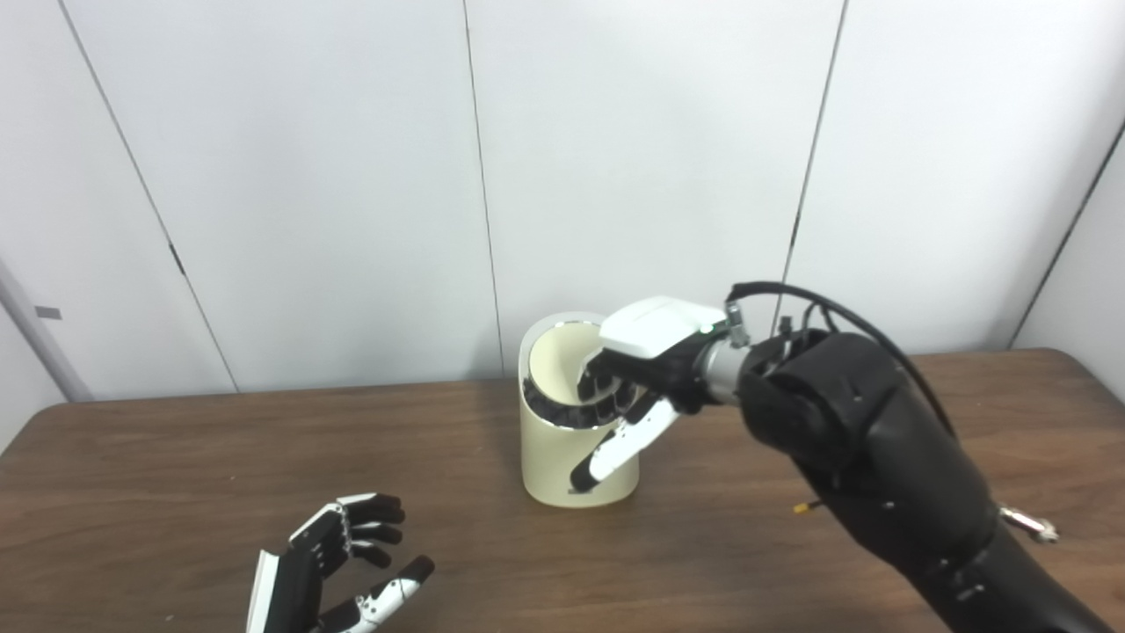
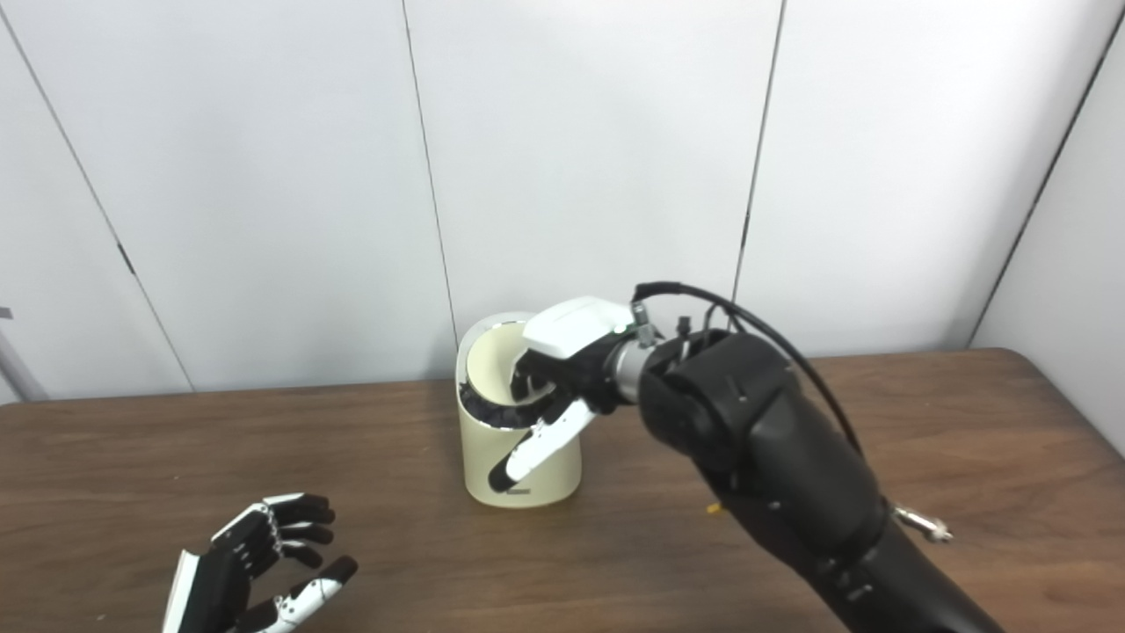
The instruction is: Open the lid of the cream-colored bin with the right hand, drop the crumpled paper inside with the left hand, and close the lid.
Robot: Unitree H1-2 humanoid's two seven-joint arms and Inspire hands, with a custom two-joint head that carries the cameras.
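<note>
Bin (image 1: 576,457) is standing upright mid-table (image 1: 176,475), near the back edge; bare wood is lying open on both sides & in front. Lid (image 1: 555,365) is tilting up at the rear. Right hand (image 1: 646,369) is reaching over the bin's rim, fingers curling inside, thumb down the outer wall. Left hand (image 1: 330,567) is hovering near the front edge, well apart from the bin, fingers spread, holding nothing. Crumpled paper isn't visible.

Brown wooden table (image 1: 176,475) with visible grain. White panelled wall (image 1: 308,176) behind it, divided by thin dark seams.
</note>
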